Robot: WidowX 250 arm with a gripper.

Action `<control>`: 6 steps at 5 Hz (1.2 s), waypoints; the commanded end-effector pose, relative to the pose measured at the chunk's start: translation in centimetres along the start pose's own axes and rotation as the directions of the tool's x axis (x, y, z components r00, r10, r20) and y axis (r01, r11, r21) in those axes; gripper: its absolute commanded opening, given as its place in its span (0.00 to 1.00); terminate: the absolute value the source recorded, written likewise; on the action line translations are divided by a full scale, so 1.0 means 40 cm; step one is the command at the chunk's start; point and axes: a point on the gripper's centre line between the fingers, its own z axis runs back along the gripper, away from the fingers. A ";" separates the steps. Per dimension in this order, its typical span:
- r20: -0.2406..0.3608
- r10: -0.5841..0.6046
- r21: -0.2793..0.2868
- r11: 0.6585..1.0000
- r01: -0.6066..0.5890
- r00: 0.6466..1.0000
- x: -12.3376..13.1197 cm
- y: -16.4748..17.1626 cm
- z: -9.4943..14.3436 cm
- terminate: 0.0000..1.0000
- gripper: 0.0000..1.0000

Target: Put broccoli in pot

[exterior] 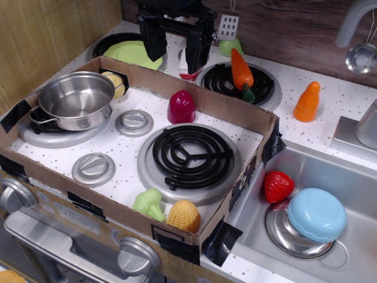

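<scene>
The gripper [175, 44] hangs at the stove's rear, fingers pointing down and spread apart — holding nothing. The broccoli [149, 204] lies at the front edge, touching the corn [184, 216] — well apart from the pot [77, 99].

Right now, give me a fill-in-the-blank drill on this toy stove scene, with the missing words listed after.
1. The small pale green toy broccoli lies beside the yellow ribbed ____ at the cardboard box's front edge.
2. The shiny round steel pot sits on the ____ front burner and holds nothing.
3. The black tool hangs with its jaws ____, gripping nothing.
4. The red toy strawberry lies in the ____.

Missing words: corn; left; open; sink
</scene>
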 end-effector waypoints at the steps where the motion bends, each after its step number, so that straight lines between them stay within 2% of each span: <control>1: 0.000 0.000 0.000 1.000 0.000 1.000 0.000 0.000 0.000 0.00 1.00; 2: -0.019 0.137 0.033 0.990 -0.137 0.990 -0.045 -0.020 0.020 0.00 1.00; 3: 0.022 0.233 0.023 0.972 -0.234 0.972 -0.098 -0.041 0.000 0.00 1.00; 5: 0.111 0.333 0.087 0.935 -0.343 0.936 -0.209 -0.093 -0.006 0.00 1.00; 6: 0.105 0.347 0.104 0.928 -0.357 0.932 -0.246 -0.109 -0.035 0.00 1.00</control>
